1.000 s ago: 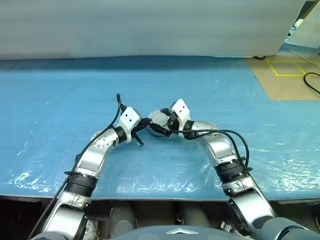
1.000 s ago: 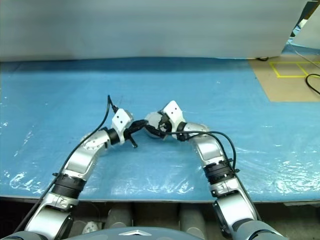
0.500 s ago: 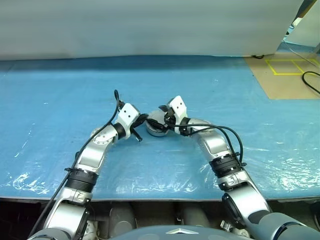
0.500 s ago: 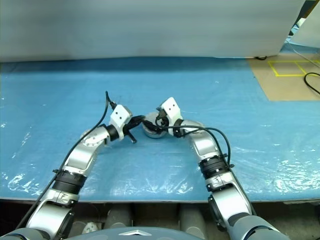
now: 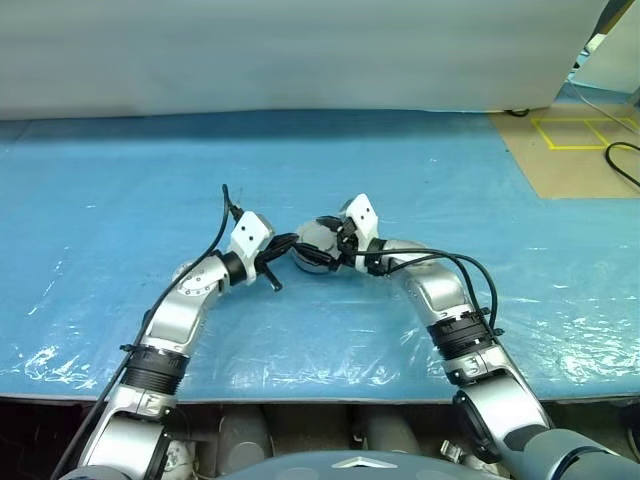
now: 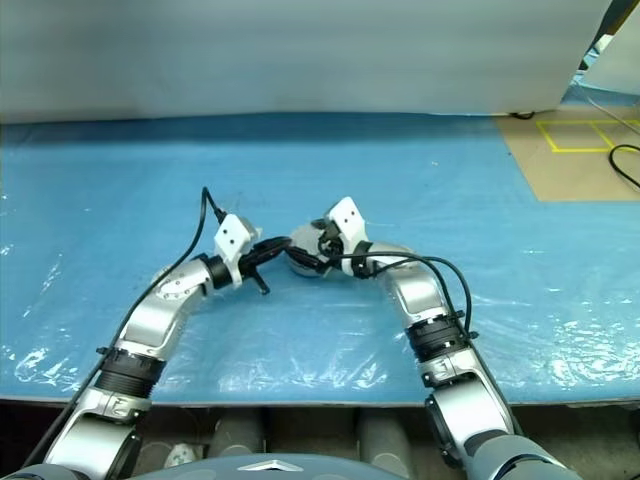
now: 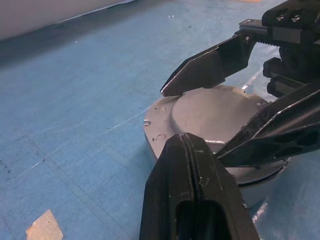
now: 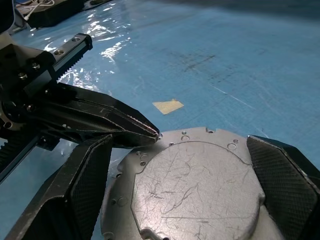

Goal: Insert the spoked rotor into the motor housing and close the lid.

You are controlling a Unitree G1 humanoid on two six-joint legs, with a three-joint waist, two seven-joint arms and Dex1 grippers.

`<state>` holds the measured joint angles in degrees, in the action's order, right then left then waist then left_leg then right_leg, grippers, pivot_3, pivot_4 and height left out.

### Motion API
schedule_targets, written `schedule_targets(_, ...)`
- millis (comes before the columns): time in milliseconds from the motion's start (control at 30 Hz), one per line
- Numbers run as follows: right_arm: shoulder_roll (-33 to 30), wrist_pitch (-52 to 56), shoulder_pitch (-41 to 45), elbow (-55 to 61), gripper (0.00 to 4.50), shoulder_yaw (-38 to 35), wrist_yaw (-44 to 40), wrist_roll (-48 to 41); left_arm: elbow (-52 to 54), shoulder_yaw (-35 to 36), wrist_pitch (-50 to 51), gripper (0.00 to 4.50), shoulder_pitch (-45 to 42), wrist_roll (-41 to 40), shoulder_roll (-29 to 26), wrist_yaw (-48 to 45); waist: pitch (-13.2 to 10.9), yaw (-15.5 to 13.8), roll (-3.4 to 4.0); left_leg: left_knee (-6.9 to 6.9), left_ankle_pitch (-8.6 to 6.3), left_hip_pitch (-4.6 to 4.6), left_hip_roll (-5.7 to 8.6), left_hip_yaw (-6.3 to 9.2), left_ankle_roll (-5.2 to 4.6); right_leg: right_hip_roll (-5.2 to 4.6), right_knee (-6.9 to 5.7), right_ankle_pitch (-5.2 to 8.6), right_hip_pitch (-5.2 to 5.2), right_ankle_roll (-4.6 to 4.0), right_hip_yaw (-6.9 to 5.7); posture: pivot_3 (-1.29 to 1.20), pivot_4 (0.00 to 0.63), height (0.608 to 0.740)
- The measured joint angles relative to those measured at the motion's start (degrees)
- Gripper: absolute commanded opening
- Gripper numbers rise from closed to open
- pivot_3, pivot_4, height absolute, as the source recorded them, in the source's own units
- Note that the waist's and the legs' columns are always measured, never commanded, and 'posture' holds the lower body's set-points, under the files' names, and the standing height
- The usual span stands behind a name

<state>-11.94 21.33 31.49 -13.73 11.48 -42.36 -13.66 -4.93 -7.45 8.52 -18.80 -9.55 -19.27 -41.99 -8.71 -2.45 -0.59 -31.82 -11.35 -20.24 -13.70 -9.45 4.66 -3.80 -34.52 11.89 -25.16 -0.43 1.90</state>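
- The left tool (image 7: 192, 165) has its two black fingers pressed together into one wedge, with nothing between them; its tip rests at the near rim of the lid (image 8: 200, 187).
- The right tool (image 8: 190, 200) has its fingers spread wide apart, one on each side of the round grey unit; whether the pads touch the rim cannot be told.
- In the right wrist view, the left tool's closed tip meets the lid's flanged edge beside a small screw hole, between the right tool's two fingers.
- The lid lies flat and closed over the motor housing (image 7: 260, 187), its plain scratched outer face upward; the housing shows as a grey wall under the lid's edge.
- From the head views, the closed unit (image 5: 316, 243) sits on the blue plastic-covered counter (image 5: 120, 180), directly between the two tools, which point toward each other from left and right.
- A scrap of tan tape (image 8: 168, 106) lies on the counter a little past the unit.
- Farther off, a pale wall panel (image 5: 300, 50) closes the counter's far edge, and a brown floor patch with yellow lines (image 5: 575, 135) lies at far right.
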Motion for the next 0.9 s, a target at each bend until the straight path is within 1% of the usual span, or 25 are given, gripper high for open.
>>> schedule_targets(533,0.1,4.3,0.0,0.0,4.46,-2.5,-0.1,-7.9,1.4,0.0,-0.9,0.0,-0.4,-0.6,-0.5,-0.1,-0.1,0.0,0.0,0.01,0.0,-0.03,0.0,0.0,0.0,0.01,0.0,0.01,-0.02,0.0,-0.01,0.0,0.15,0.74)
schedule_targets(900,0.7,5.0,0.0,-0.2,4.46,-3.6,0.0,-9.7,1.5,0.3,-1.5,0.0,-0.7,-0.6,-0.5,-0.1,-0.1,0.0,-0.01,0.01,0.0,-0.04,0.0,0.0,0.0,0.01,-0.01,0.01,-0.04,-0.01,-0.02,0.0,0.15,0.74)
